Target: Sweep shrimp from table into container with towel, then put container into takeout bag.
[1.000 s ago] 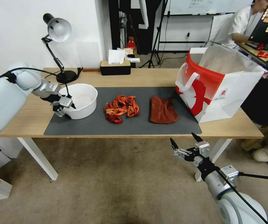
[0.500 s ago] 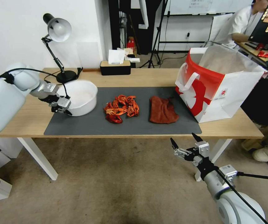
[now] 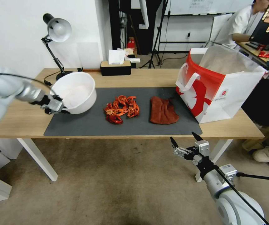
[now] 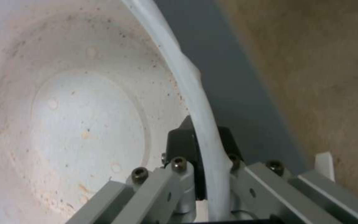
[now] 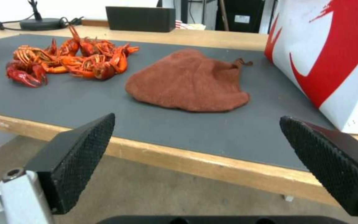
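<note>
Left end effector [image 3: 57,107] grips the tilted container [image 3: 75,92] rim; right end effector [image 3: 183,142] hangs released; no legible writing.

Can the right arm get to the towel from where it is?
Probably yes. The right gripper hangs open just in front of the table edge, facing the towel, which lies flat on the mat with bare mat in front of it. The shrimp and bag sit off to either side.
</note>
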Motion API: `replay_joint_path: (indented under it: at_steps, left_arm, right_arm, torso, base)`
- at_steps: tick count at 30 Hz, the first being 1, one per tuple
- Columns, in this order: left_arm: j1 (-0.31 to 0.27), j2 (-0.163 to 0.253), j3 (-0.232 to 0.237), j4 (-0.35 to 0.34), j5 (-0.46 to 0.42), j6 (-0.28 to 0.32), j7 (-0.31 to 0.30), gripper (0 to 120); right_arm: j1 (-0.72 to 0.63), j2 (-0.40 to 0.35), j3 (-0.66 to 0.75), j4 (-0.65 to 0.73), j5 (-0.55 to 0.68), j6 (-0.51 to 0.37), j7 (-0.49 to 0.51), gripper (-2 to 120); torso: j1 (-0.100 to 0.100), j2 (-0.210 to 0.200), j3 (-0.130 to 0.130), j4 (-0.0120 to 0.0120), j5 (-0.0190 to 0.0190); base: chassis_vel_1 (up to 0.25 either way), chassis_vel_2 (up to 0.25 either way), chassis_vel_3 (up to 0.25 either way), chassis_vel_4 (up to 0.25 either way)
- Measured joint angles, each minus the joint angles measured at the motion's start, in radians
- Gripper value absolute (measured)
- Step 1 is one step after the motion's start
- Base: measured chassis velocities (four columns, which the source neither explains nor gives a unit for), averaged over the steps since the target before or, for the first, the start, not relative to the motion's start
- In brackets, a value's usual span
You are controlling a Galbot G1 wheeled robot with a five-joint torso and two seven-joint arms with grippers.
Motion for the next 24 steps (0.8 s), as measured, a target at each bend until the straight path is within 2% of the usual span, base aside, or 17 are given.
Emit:
replay_joint_path:
  at_steps: [1,2,4,5,6,7,9,10,12,13,16,17,19,20,21,22,24]
  left_arm:
    - [0.0,0.0,0.0,0.0,0.0,0.0,0.0,0]
    - [0.093,0.017,-0.063,-0.093,-0.021,-0.009,0.006,0]
    - [0.18,0.022,-0.114,-0.224,-0.027,-0.026,0.027,0]
    - [0.18,0.022,-0.114,-0.224,-0.027,-0.026,0.027,0]
    - [0.194,0.018,-0.115,-0.282,-0.018,-0.028,0.033,0]
    - [0.194,0.018,-0.115,-0.282,-0.018,-0.028,0.033,0]
    - [0.21,0.005,-0.097,-0.433,0.01,-0.017,0.067,0]
    - [0.21,0.005,-0.097,-0.433,0.01,-0.017,0.067,0]
    - [0.248,-0.009,-0.077,-0.537,0.046,-0.013,0.097,0]
    - [0.248,-0.009,-0.077,-0.537,0.046,-0.013,0.097,0]
    - [0.388,-0.023,-0.062,-0.638,0.163,-0.059,0.108,0]
    - [0.388,-0.023,-0.062,-0.638,0.163,-0.059,0.108,0]
    - [0.47,-0.044,-0.038,-0.646,0.252,-0.086,0.108,0]
    - [0.491,-0.058,-0.025,-0.637,0.287,-0.095,0.107,0]
    - [0.513,-0.09,0.013,-0.593,0.356,-0.116,0.106,0]
    - [0.513,-0.09,0.013,-0.593,0.356,-0.116,0.106,0]
    - [0.508,-0.138,0.08,-0.495,0.445,-0.15,0.088,0]
  right_arm:
    - [0.0,0.0,0.0,0.0,0.0,0.0,0.0,100]
    - [0.002,-0.005,0.001,0.0,0.003,0.0,0.0,100]
    - [-0.001,-0.013,0.012,0.002,0.008,0.0,-0.001,100]
    - [-0.001,-0.013,0.012,0.002,0.008,0.0,-0.001,100]
    - [-0.007,-0.016,0.02,0.003,0.012,0.0,-0.001,100]
    - [-0.007,-0.016,0.02,0.003,0.012,0.0,-0.001,100]
    - [-0.007,-0.023,0.032,0.004,0.026,0.0,-0.001,100]
    - [-0.007,-0.023,0.032,0.004,0.026,0.0,-0.001,100]
    - [0.0,-0.026,0.035,0.004,0.033,0.0,-0.001,100]
    - [0.0,-0.026,0.035,0.004,0.033,0.0,-0.001,100]
    - [0.008,-0.029,0.035,0.004,0.039,0.0,0.001,100]
    - [0.008,-0.029,0.035,0.004,0.039,0.0,0.001,100]
    - [0.01,-0.031,0.034,0.005,0.039,0.0,0.002,100]
    - [0.01,-0.031,0.033,0.005,0.039,0.0,0.002,100]
    - [0.01,-0.031,0.031,0.012,0.043,0.0,0.003,100]
    - [0.01,-0.031,0.031,0.012,0.043,0.0,0.003,100]
    - [0.01,-0.033,0.031,0.019,0.051,0.0,0.004,100]
  torso:
    - [0.0,0.0,0.0,0.0,0.0]
    - [0.0,0.0,0.0,0.0002,-0.0005]
    - [0.0,0.0,0.0,-0.0003,0.0004]
    - [0.0,0.0,0.0,-0.0003,0.0004]
    - [0.0,0.0,0.0,-0.0012,-0.0002]
    - [0.0,0.0,0.0,-0.0012,-0.0002]
    - [0.0,0.0,0.0,-0.0017,0.0005]
    - [0.0,0.0,0.0,-0.0017,0.0005]
    - [0.0,0.0,0.0,-0.0009,0.0004]
    - [0.0,0.0,0.0,-0.0009,0.0004]
    - [0.0,0.0,0.0,-0.0006,0.0002]
    - [0.0,0.0,0.0,-0.0006,0.0002]
    - [0.0,0.0,0.0,-0.0002,0.0001]
    - [0.0,0.0,0.0,-0.0004,0.0002]
    - [0.0,0.0,0.0,-0.0005,0.0001]
    - [0.0,0.0,0.0,-0.0005,0.0001]
    - [0.0,0.0,0.0,-0.0007,-0.0001]
  base:
    - [0.0,0.0,0.0,0.0]
    - [0.0,0.0,0.0,0.0]
    - [0.0,0.0,0.0,0.0]
    - [0.0,0.0,0.0,0.0]
    - [0.0,0.0,0.0,0.0]
    - [0.0,0.0,0.0,0.0]
    - [0.0,0.0,0.0,0.0]
    - [0.0,0.0,0.0,0.0]
    - [0.0,0.0,0.0,0.0]
    - [0.0,0.0,0.0,0.0]
    - [0.0,0.0,0.0,0.0]
    - [0.0,0.0,0.0,0.0]
    - [0.0,0.0,0.0,0.0]
    - [0.0,0.0,0.0,0.0]
    - [0.0,0.0,0.0,0.0]
    - [0.0,0.0,0.0,0.0]
    - [0.0,0.0,0.0,0.0]
